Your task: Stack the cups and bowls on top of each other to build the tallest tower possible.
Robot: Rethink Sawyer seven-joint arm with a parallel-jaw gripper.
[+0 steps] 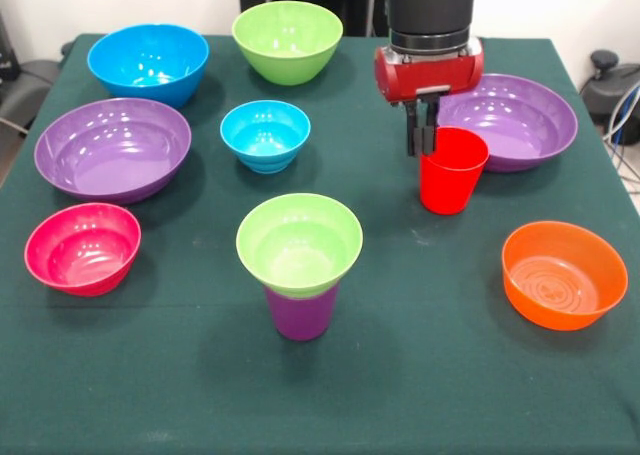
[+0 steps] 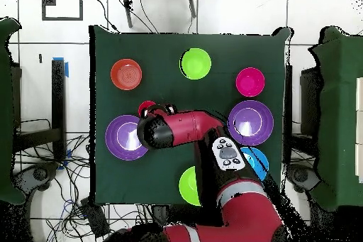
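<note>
The red cup (image 1: 452,180) stands upright on the green cloth, in front of the right purple bowl (image 1: 515,120). My gripper (image 1: 420,147) comes down on its far left rim, one finger outside and one inside, pinched shut on the wall. Near the table's front middle a small lime green bowl (image 1: 299,243) sits in the mouth of the purple cup (image 1: 300,313), forming a low tower. In the overhead view the arm covers the gripper and only a bit of the red cup (image 2: 145,106) shows.
Loose bowls ring the table: small blue (image 1: 265,135), large blue (image 1: 148,63), large lime green (image 1: 287,40), left purple (image 1: 112,147), pink (image 1: 82,247) and orange (image 1: 564,273). Bare cloth lies between the red cup and the tower.
</note>
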